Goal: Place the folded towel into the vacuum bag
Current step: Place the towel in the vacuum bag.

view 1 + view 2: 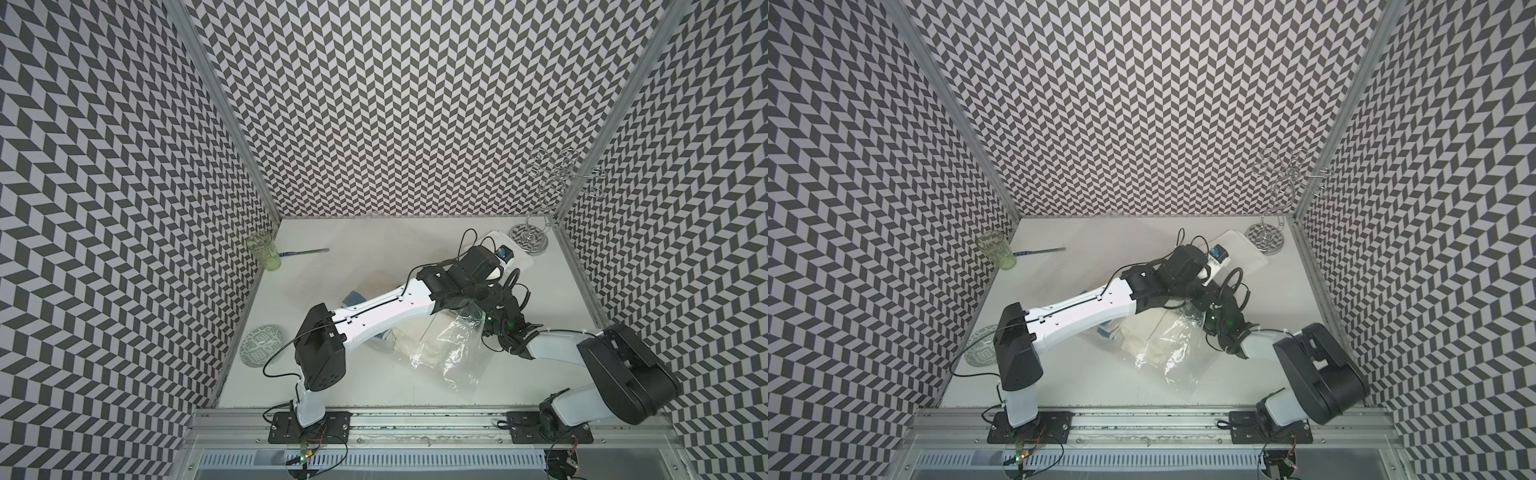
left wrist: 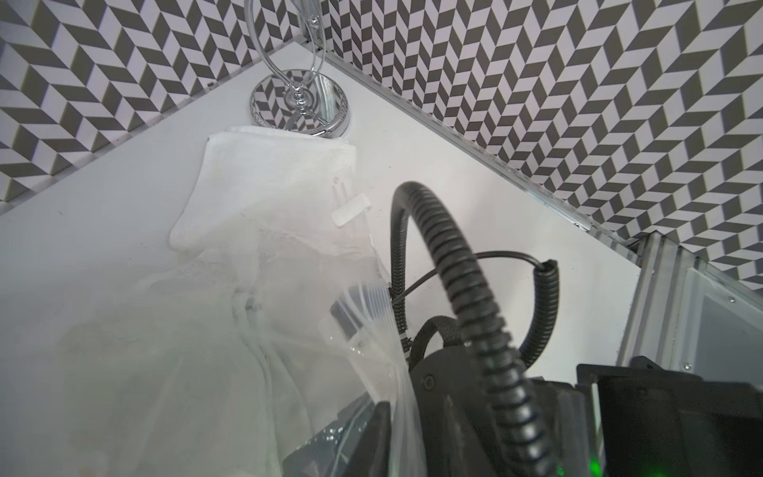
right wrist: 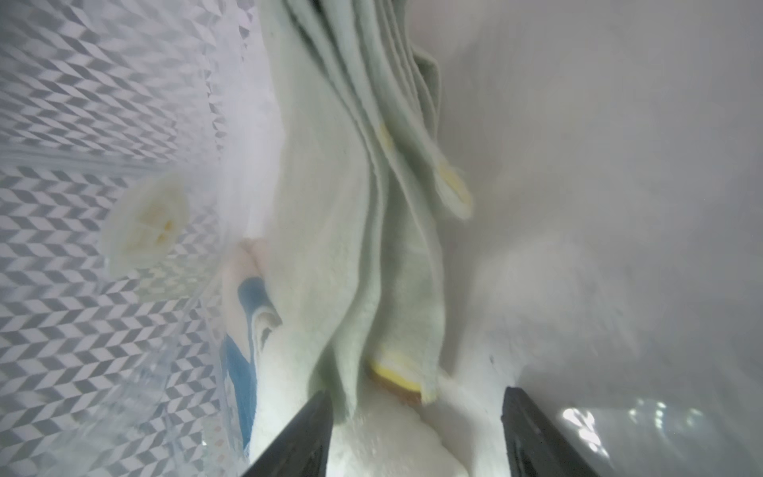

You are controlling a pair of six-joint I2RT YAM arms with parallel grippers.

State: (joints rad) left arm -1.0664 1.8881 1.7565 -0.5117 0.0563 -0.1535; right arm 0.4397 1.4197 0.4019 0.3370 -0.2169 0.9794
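On the white tabletop [image 1: 374, 382] between chevron walls [image 1: 415, 104], right hand [image 3: 417, 433] spread at the towel [image 3: 351, 206]; left hand [image 2: 347, 442] unclear

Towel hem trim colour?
Yellow trim on the folded towel; clearest in the right wrist view.

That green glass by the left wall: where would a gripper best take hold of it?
Probably the rim of the green glass, from above, one finger inside and one outside, on the side away from the wall. It stands upright with its mouth open upward, the wall is close on its left, and a utensil lies by its base.
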